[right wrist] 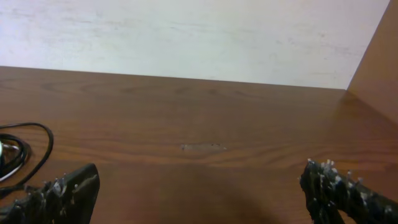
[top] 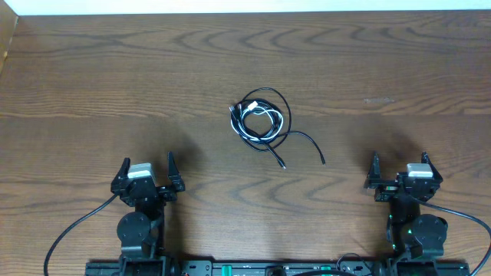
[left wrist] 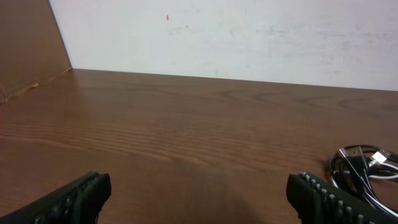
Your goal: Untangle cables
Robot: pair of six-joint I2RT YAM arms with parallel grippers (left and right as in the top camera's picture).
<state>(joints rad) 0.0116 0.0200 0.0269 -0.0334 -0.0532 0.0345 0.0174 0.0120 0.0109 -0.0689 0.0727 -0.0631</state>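
The left fingers (top: pixel 170 162) stand spread wide at the near left of the worktop (top: pixel 115 69) and hold nothing; only bare wood shows between them. The cables lie ahead of them and off to their right, well apart from both tips. In the left wrist view the two ribbed fingers fill the bottom corners, and the bundle shows only at the lower right edge, just beyond the right-hand one.

The black cable (top: pixel 244 129) lies near the middle of the worktop, wound into a loose round coil of several turns. Two tails leave the coil on its near right side. One runs a short way toward the robot and ends in a small plug. The other arcs further right and ends in a second small plug. The white cable (top: pixel 265 113) is shorter and sits inside the coil, looped among the black turns and touching them. Which strand lies on top at each crossing cannot be told. From the left wrist, a pale plug end rests among the black loops.

The right fingers (top: pixel 375 162) are also spread wide and empty, at the near right. The bundle lies ahead and to their left, well apart, with the far black tail the nearest part to them. In the right wrist view only some black cable and a bit of white show at the left edge, above the left-hand finger.
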